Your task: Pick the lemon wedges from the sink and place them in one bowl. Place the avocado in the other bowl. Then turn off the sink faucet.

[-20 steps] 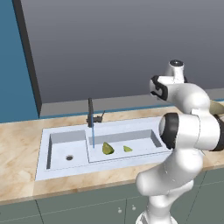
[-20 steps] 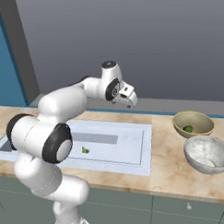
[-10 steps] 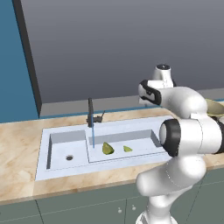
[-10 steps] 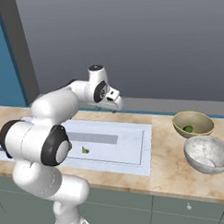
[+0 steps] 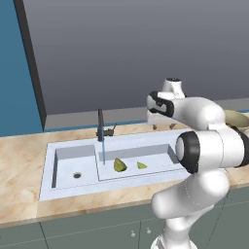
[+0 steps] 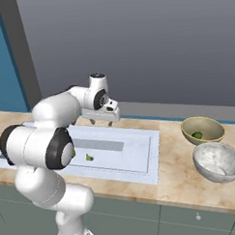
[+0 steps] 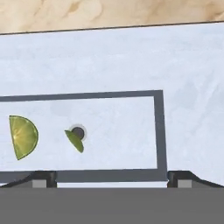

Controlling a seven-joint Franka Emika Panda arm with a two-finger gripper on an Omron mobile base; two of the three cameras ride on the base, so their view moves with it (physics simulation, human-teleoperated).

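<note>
We note the claw [image 6: 101, 121] spread wide, fingertips [image 7: 43, 178] far apart at the bottom of the hand view, with nothing between them and touching nothing; it hangs in the air above the longer basin of the sink [image 5: 68, 187], pointing down. In the left base view the claw [image 5: 162, 127] sits high above the longer basin, well to the right of the sink faucet [image 5: 101, 125]. Under it, in the longer basin, we see the two lemon wedges apart from each other: the larger wedge [image 7: 22, 136] lies flat on the basin floor, and the small wedge [image 7: 75, 140] lies right at the dark drain hole [image 7: 78, 131], partly over it. From the left base view the larger wedge [image 5: 119, 165] is nearer the faucet and the small one [image 5: 141, 165] to its right. A thin blue stream of water [image 5: 103, 153] falls from the faucet into the basin. On the countertop [image 6: 178, 179] right of the sink stand two bowls, touching or nearly so: the tan bowl [image 6: 203, 130] holds the avocado [image 6: 197, 135], and the grey bowl [image 6: 218, 161] is nearer the front edge. Nothing stands between claw and wedges.
</note>
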